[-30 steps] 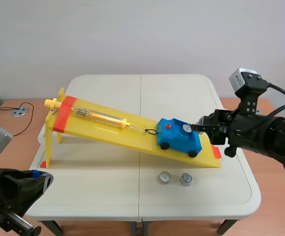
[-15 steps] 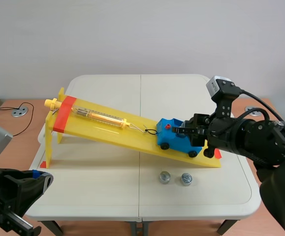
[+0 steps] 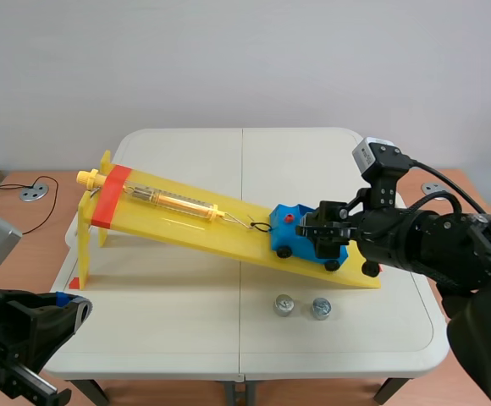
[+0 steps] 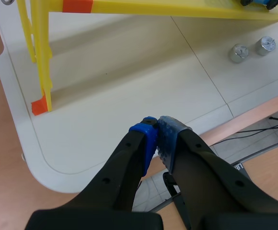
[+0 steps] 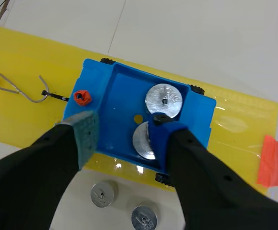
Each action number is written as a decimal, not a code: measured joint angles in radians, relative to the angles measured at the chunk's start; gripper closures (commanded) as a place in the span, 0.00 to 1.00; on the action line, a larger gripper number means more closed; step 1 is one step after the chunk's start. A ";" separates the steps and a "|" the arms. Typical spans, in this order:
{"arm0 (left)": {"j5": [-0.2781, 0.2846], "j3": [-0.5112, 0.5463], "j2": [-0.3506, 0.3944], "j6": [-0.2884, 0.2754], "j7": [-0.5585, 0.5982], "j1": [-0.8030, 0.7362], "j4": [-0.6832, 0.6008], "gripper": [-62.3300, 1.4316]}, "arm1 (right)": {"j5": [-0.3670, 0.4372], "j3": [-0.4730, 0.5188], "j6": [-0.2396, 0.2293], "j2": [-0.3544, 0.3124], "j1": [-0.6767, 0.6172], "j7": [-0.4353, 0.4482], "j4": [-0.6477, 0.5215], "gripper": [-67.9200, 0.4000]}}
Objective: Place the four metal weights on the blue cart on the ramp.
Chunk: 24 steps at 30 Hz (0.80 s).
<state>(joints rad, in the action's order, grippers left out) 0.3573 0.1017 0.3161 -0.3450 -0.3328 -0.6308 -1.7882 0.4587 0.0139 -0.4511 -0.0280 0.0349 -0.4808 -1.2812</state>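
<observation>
The left claw (image 4: 156, 125) is hanging low at the near left corner of the counter (image 3: 186, 347). Its two pads are pressing together with nothing between them.

A bit farther in and to the right, two metal weights are sitting side by side on the counter. These are the left loose weight (image 3: 283, 304) and the right loose weight (image 3: 321, 308), and they are waiting just near the low end of the yellow ramp (image 3: 220, 237).

Behind them, the blue cart (image 3: 292, 235) is resting on the low part of the ramp. The right claw (image 5: 127, 129) is hovering over it with its fingers partly open, gripping nothing.

A second ago this claw was off to the right of the cart, and only one weight was showing inside. Now it is over the cart, and two weights are lying in there. The far cart weight (image 5: 163, 100) is in plain sight. The near cart weight (image 5: 143, 139) is peeking out beside one finger. So it looks like two weights are done and two are left to go.

Farther up the ramp to the left, a yellow spring scale (image 3: 169, 201) is hooking onto the cart.

The weights have tiny marks on top.
</observation>
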 measured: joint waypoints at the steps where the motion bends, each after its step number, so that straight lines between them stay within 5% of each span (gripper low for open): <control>1: 0.000 0.000 0.000 0.000 0.000 0.000 0.000 0.93 | 0.008 0.007 -0.013 0.000 -0.003 -0.005 -0.006 0.59; 8: 0.000 0.000 0.000 0.000 0.000 0.000 0.000 0.93 | 0.077 0.087 -0.067 -0.078 -0.114 -0.044 -0.198 0.59; 24: 0.000 0.000 0.000 0.000 0.000 0.000 0.000 0.93 | 0.118 0.271 -0.077 -0.298 -0.492 -0.090 -0.688 0.59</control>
<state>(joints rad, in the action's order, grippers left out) 0.3573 0.1017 0.3161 -0.3450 -0.3328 -0.6308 -1.7882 0.5770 0.2848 -0.5278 -0.3264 -0.4572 -0.5713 -1.9694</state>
